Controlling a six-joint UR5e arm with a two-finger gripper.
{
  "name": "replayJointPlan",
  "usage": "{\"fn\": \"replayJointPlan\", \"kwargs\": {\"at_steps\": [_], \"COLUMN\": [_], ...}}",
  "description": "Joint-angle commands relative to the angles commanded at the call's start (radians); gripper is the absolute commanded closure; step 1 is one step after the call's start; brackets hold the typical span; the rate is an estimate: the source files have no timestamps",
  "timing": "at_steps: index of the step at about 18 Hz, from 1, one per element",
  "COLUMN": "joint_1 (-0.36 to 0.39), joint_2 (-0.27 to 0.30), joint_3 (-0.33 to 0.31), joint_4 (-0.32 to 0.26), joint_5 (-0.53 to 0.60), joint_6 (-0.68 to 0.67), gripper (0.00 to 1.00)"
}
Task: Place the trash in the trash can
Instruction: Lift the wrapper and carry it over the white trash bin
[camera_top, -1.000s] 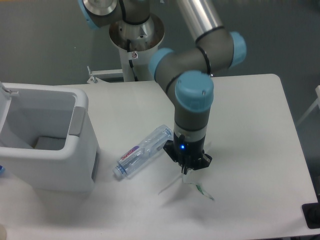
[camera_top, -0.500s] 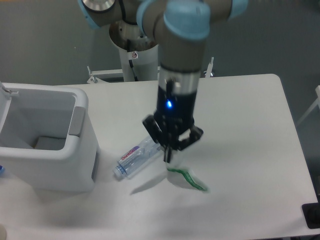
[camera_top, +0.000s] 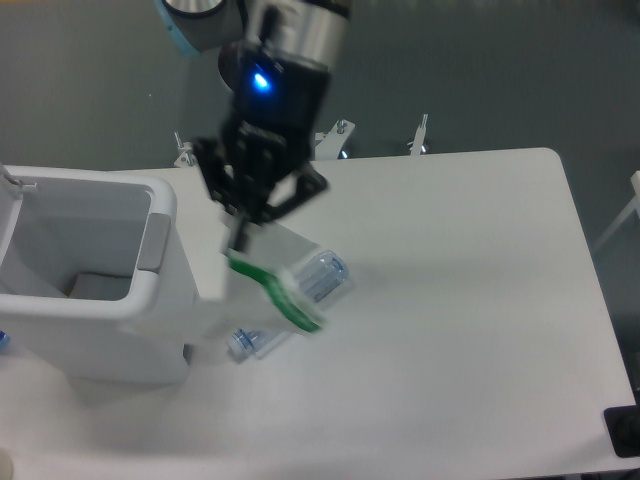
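Gripper (camera_top: 240, 232) is pinching the crumpled translucent-white wrapper with green print (camera_top: 268, 287), dangling it over the clear crushed plastic bottle (camera_top: 300, 300) lying beside the boxy white plastic trash can (camera_top: 150, 300) at the desk's (camera_top: 470, 330) left edge.

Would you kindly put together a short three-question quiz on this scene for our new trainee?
1. True or false: the gripper holds the wrapper in the air.
2. Where is the bottle? A) inside the trash can B) lying on the table C) in the gripper
3. Fill in: the hanging wrapper is beside the trash can's ____ side in the picture, not yet over its opening.

Key:
1. True; the wrapper dangles below the shut fingers.
2. B; it lies on the table, partly hidden behind the wrapper.
3. Right.
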Motion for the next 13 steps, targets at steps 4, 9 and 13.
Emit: {"fn": "replayJointPlan", "kwargs": {"at_steps": [4, 9, 13], "joint_1": [-0.066, -0.14, -0.172], "joint_2": [0.038, 0.095, 0.117], "joint_3": [-0.063, -0.138, -0.169], "joint_4": [-0.003, -0.002, 0.0], "joint_5": [-0.002, 0.0, 0.0], "joint_6": [0.0, 0.008, 0.009], "gripper": [1.0, 1.0, 1.0]}}
